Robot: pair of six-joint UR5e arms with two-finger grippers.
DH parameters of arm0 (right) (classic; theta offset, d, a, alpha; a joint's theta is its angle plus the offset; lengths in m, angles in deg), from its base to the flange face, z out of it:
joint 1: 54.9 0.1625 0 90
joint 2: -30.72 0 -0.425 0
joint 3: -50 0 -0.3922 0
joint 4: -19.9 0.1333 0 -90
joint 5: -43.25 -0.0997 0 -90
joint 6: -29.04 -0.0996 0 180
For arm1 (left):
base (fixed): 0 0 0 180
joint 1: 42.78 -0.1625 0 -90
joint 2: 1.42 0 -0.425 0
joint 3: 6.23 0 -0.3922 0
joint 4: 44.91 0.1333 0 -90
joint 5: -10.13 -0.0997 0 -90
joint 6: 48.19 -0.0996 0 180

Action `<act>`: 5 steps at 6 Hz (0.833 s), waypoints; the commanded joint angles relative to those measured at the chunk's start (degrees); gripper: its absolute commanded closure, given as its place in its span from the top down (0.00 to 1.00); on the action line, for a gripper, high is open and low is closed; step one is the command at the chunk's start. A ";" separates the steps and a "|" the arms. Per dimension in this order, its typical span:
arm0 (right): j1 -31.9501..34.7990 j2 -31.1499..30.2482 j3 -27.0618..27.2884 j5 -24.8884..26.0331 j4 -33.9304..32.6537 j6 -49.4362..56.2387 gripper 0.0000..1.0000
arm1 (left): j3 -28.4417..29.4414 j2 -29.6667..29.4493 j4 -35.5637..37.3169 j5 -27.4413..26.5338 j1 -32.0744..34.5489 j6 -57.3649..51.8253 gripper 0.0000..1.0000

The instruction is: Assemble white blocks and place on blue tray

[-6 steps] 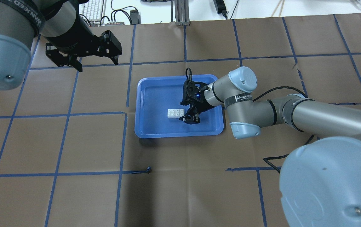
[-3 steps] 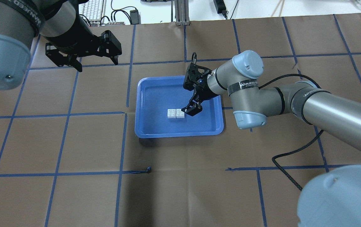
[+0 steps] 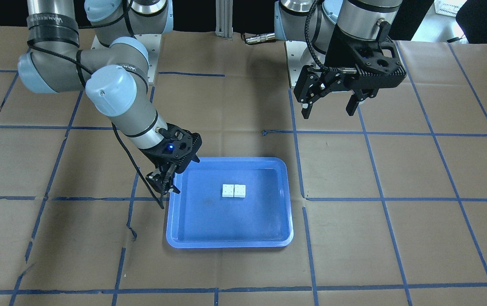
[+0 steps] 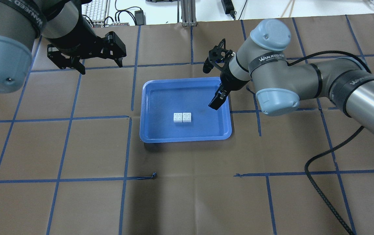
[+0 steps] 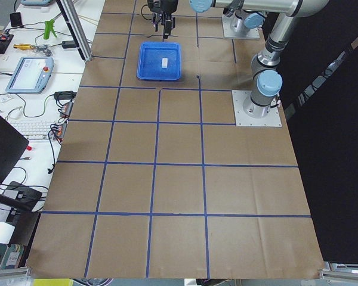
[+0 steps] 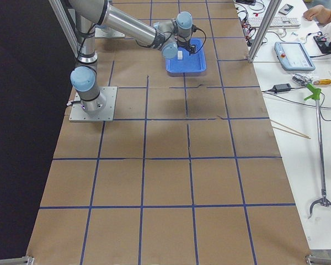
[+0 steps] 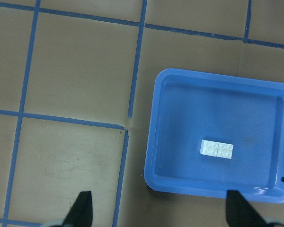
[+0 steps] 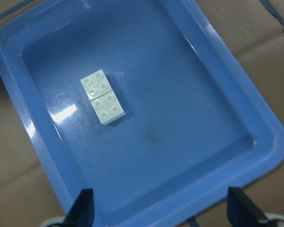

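brown paper [image 4: 187, 202], blue-taped, covers the bench [image 4: 76, 147]; glossy blue tray [image 4: 187, 140] holds studded white blocks [image 4: 182, 117]; left pincer [image 4: 101, 65], right pincer [image 4: 215, 103] gape.

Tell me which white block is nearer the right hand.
The robot's-right block of the touching pair: it faces the right hand; the other block lies beyond it.

Left claw [image 4: 101, 66], right claw [image 4: 215, 101]: open.

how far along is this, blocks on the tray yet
Done: the two white blocks lie side by side, touching, inside the blue tray. In hand: nothing; the right gripper is open and empty by the tray's edge, the left gripper open, off to the side. Left: apparently nothing.
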State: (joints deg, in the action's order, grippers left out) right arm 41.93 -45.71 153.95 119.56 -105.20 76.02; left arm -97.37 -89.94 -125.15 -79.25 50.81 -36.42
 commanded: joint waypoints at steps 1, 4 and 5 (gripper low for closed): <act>-4.60 -5.54 -4.69 10.47 8.69 -15.70 1.00 | 0.00 0.01 0.00 0.00 -0.07 -0.09 0.99; -6.22 -11.19 -12.76 14.57 29.08 -42.87 1.00 | 0.00 0.01 0.00 0.00 0.01 0.00 0.99; -6.13 -11.98 -16.45 14.31 35.04 -43.98 1.00 | 0.00 0.01 0.00 0.00 0.01 0.00 0.99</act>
State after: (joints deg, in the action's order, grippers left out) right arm 35.73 -56.95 141.00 133.88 -75.77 35.10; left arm -97.37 -89.93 -125.16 -79.25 50.81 -36.42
